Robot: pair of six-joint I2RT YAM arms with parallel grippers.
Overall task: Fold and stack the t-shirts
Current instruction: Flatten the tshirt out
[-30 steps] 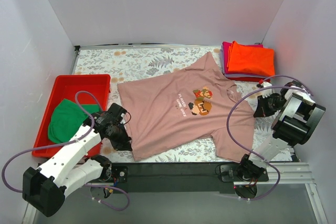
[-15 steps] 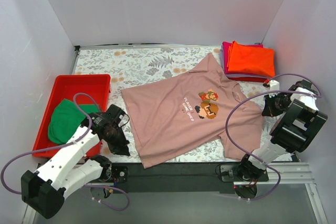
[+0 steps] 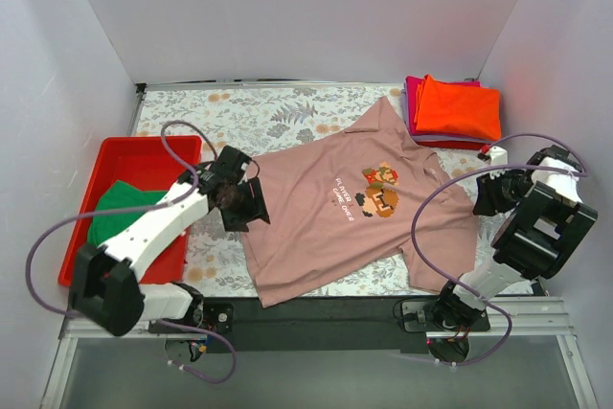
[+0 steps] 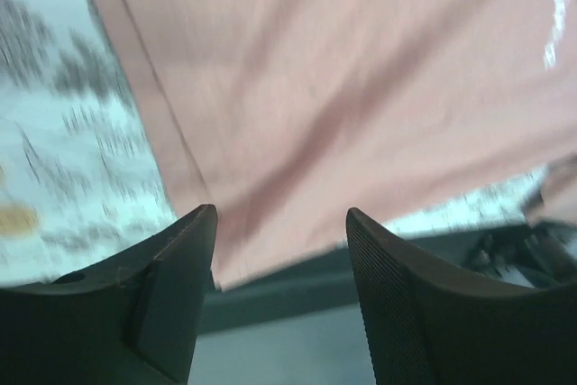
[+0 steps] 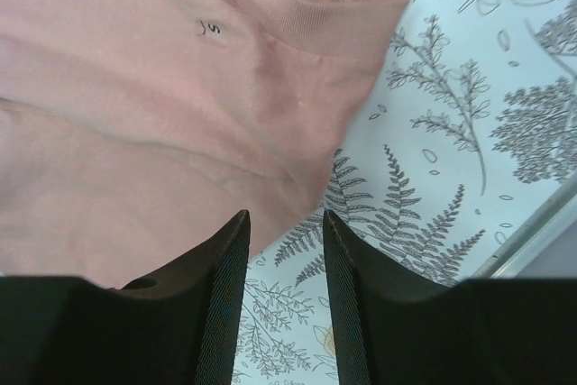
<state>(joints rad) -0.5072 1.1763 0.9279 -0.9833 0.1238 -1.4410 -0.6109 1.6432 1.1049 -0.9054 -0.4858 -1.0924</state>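
A dusty-pink t-shirt (image 3: pixel 326 222) with a pixel-character chest print lies spread flat, face up, across the middle of the table. My left gripper (image 3: pixel 251 210) hovers over its left edge. In the left wrist view that gripper (image 4: pixel 279 223) is open, and the pink cloth (image 4: pixel 343 87) lies below it, not between its fingers. My right gripper (image 3: pixel 482 200) sits at the shirt's right sleeve. The right wrist view shows it (image 5: pixel 286 223) open beside the pink collar (image 5: pixel 162 87), empty. A folded orange t-shirt (image 3: pixel 462 108) rests on a magenta one (image 3: pixel 413 101) at the back right. A green t-shirt (image 3: pixel 117 219) lies in the tray.
A red plastic tray (image 3: pixel 148 147) stands at the left, holding the green t-shirt. A fern-print cloth (image 3: pixel 239 112) covers the table. White walls close in on three sides. A black rail (image 3: pixel 316 313) runs along the near edge.
Both grippers were shut, and the right one dragged the pink shirt right, then opened and let go. The left arm has swung up and back to the shirt's left edge.
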